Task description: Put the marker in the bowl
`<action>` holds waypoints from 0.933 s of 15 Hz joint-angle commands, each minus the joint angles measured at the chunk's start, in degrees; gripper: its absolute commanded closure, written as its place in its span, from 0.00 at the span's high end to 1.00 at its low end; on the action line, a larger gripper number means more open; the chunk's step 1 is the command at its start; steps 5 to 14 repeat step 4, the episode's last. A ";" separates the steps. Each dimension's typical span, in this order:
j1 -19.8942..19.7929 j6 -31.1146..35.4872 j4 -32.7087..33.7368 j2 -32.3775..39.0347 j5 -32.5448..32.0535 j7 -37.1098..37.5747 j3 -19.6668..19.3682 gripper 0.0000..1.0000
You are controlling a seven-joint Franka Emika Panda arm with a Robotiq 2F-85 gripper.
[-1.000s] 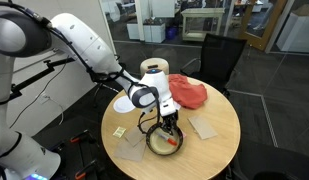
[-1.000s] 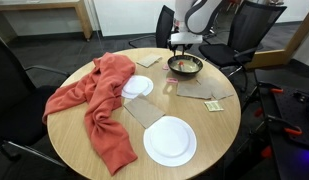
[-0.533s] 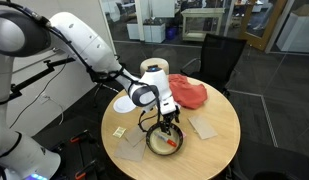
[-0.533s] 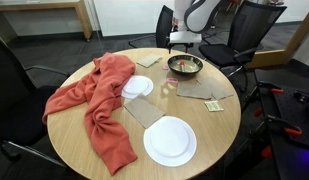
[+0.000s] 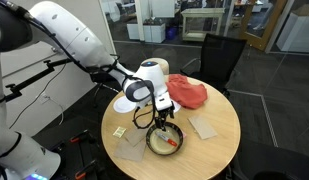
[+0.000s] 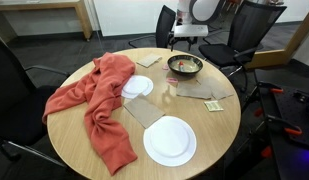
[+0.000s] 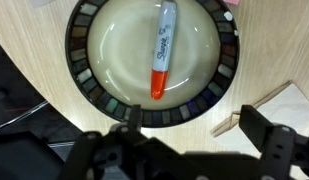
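Observation:
A marker (image 7: 162, 48) with a grey body and an orange-red cap lies flat inside the bowl (image 7: 94, 85), which has a pale inside and a dark patterned rim. My gripper (image 7: 194, 135) hangs open straight above the bowl's edge, its dark fingers (image 7: 264, 128) apart and empty. In both exterior views the gripper (image 5: 166, 120) (image 6: 186, 38) sits a little above the bowl (image 5: 154, 146) (image 6: 185, 66), clear of it. The marker's orange cap (image 5: 171, 144) shows inside the bowl.
The round wooden table (image 6: 224, 130) also carries a red cloth (image 6: 94, 100) (image 5: 189, 93), two white plates (image 6: 169, 140) (image 6: 136, 86) and flat cardboard pieces (image 6: 206, 92) (image 5: 204, 127). Office chairs (image 6: 256, 30) stand around the table.
The gripper has opened and let go of the marker, which now rests in the bowl. The arm has risen slightly above the bowl.

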 commanded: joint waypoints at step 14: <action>-0.85 -0.07 0.32 0.60 -0.71 0.40 0.72 1.00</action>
